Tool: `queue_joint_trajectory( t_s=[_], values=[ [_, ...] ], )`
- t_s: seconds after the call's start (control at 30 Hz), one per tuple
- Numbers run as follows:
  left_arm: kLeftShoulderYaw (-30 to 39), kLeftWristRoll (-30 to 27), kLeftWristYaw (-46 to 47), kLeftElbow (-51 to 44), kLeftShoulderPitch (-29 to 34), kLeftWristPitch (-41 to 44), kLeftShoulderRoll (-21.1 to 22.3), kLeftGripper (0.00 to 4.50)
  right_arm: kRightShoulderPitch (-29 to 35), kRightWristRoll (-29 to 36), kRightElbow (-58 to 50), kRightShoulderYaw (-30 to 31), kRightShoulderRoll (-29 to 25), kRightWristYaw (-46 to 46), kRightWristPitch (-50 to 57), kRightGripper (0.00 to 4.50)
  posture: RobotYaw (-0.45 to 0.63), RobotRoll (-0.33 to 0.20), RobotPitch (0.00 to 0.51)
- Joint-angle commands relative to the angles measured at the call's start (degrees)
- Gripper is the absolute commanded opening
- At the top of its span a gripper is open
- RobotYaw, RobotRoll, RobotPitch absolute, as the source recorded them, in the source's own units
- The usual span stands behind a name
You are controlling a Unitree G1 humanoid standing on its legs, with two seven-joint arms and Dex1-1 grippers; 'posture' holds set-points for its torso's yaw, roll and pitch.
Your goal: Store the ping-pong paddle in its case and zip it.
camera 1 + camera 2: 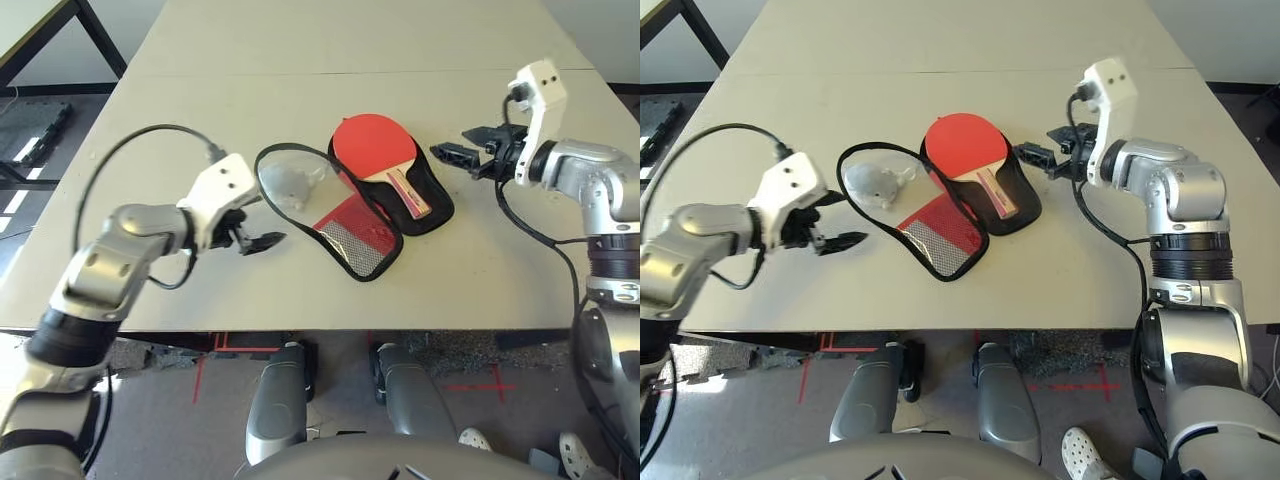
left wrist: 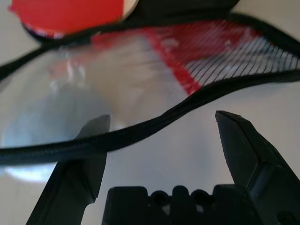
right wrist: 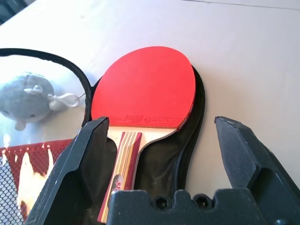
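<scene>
Going left to right, a dark metal frame (image 1: 95, 40) stands beyond the left edge of the pale counter (image 1: 300, 100), and the left hand (image 1: 271, 220), released with its fingers apart, is just beside the case (image 1: 362, 275). The case lies opened out, its clear window flap nearest that hand; the flap's black zipper edge crosses in front of one fingertip in the left wrist view, though I can't tell whether they touch. A round grey-blue plush toy (image 3: 26, 96) shows through the flap's window, behind the film. Below the window come a glossy red panel and grey mesh. To the right, the ping-pong paddle (image 1: 372, 146) lies on the black half of the case, smooth red rubber facing up, its pale wooden handle, striped red, slanting toward the robot and to the right. The right hand (image 1: 449, 142) is also released, fingers spread, above the counter just right of the paddle, holding nothing. White perforated shoes (image 1: 475, 438) are on the floor (image 1: 480, 400) at the lower right.
</scene>
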Motion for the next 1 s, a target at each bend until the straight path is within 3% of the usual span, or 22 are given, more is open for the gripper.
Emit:
queue_joint_trajectory(
  t_s=[0.03,0.17,0.3,0.4,0.53,0.73,1.0],
  values=[
    [-3.59,1.3,1.03,2.06,-4.62,0.14,-4.76,4.5,-1.11,-0.05,4.77,-1.99,-0.34,-0.34,-4.17,4.47,0.08,0.0,0.184],
    [-9.51,7.22,4.5,14.07,-12.91,-4.9,-14.76,4.5,-1.84,0.36,9.86,-4.08,-1.32,-0.63,-6.03,4.47,0.06,0.0,0.183],
    [-10.04,10.94,11.85,32.9,-15.73,-12.95,-28.03,4.5,-3.05,1.31,14.21,-6.74,-2.68,-0.69,-6.93,4.47,0.03,0.0,0.176],
    [-12.05,16.08,15.43,42.63,-15.31,-20.58,-31.89,4.5,-3.49,2.06,15.87,-7.9,-3.96,-0.13,-5.83,4.47,0.0,0.0,0.172],
    [-7.55,12.55,13.07,36.45,-13.23,-18.55,-31.64,4.5,-1.44,3.73,13.38,-7.21,-5.64,3.18,-0.78,4.47,0.0,0.0,0.171],
    [-3.84,11.15,9.03,25.68,-11.15,-14.3,-24.33,4.5,1.53,3.57,11.17,-3.64,-5.7,5.45,5.12,4.47,0.02,0.0,0.166],
    [-0.54,7.85,4.48,10.06,-8.35,-6.3,-15.47,4.5,2.12,2.82,11.82,-0.3,-1.66,5.65,6.67,4.47,0.05,0.0,0.168]
  ],
)
